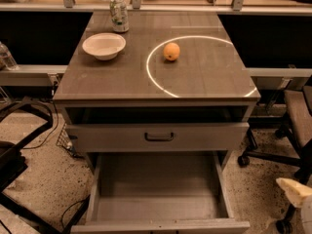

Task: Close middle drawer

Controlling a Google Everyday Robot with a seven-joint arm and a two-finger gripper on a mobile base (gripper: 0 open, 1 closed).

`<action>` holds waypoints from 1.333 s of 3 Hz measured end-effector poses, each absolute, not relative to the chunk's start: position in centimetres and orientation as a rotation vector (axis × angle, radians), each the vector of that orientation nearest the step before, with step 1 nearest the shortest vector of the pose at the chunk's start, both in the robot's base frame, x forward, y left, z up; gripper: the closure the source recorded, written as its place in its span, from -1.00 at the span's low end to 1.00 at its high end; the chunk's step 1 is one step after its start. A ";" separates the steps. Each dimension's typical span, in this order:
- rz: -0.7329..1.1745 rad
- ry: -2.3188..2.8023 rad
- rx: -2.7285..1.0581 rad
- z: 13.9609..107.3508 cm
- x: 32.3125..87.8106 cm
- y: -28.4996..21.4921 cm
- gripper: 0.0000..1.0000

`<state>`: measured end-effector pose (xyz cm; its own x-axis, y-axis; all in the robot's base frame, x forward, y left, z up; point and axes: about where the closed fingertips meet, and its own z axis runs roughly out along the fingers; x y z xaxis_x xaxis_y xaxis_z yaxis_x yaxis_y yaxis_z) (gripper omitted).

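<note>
Judging from how things lie, the task stands at its approach step, with no contact made yet. The middle drawer (157,191) is pulled far out of the cabinet (146,79) toward the camera. Its shallow grey box is open to view and holds nothing, and its front panel runs along the bottom edge of the view, so the handle on its outer face is hidden. Above it, the top drawer (204,136) with the dark bar handle sits nearly shut, with a dark gap over its front. The gripper (291,190) shows only as a pale shape low at the right edge. It is off to the right of the open drawer's front corner, apart from it and touching nothing; whether it is released or clenched cannot be told. The next move likely calls for bringing the gripper round in front of the drawer's front panel, setting it squarely against that panel near the middle, and pushing straight back along the slides. A push at one corner could rack the drawer and make it bind. The office chair (297,116) stands close on that side and may crowd the arm's path. The bowl (104,46), the orange (171,51) and the can (118,14) on top play no part in this.
</note>
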<state>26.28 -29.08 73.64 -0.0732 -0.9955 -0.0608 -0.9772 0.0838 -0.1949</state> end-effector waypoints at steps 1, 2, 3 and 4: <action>-0.088 2.158 -2.022 66.1 25.2 -28.0 -0.94; -0.063 2.171 -2.030 61.4 24.5 -27.7 -0.48; -0.045 2.164 -2.047 56.8 24.5 -26.7 -0.03; -0.021 2.147 -2.026 51.6 25.3 -24.9 0.61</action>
